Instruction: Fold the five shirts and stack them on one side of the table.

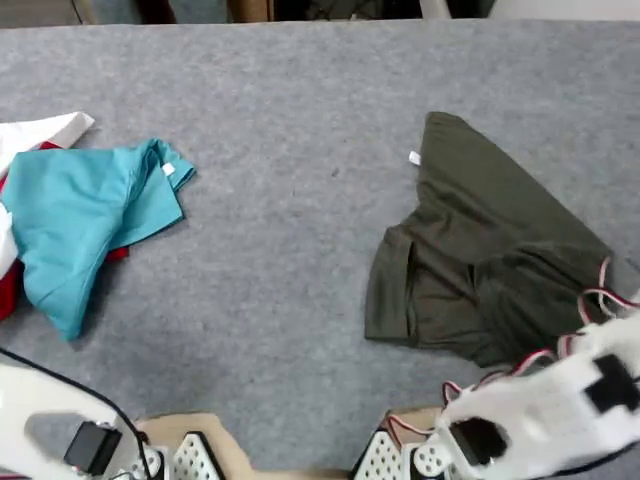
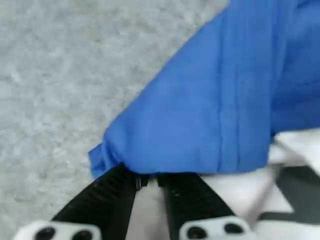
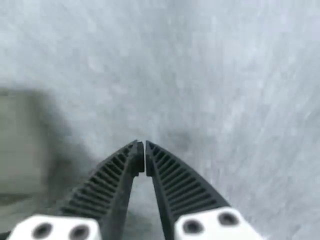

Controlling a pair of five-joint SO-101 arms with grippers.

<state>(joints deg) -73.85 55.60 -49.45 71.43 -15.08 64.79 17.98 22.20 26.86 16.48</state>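
Five shirts: on the table (image 1: 300, 290), in two groups well apart.
Olive shirt (image 1: 480, 260): alone on the right side, crumpled, one edge turned over.
Teal shirt (image 1: 80, 215): on the left side, rumpled, lying over the red shirt (image 1: 7, 295) and the white shirt (image 1: 45, 130).
Labels: olive tag (image 1: 414, 157) and teal tag (image 1: 168, 170), both small and white, print too small to read.
Left gripper (image 2: 148, 181): clenched, tips against the blue shirt's hem; whether cloth is pinched, I cannot tell.
Right gripper (image 3: 141, 156): clenched on nothing, low over bare table.
Right arm (image 1: 540, 410): at the near edge, over the olive shirt's corner.
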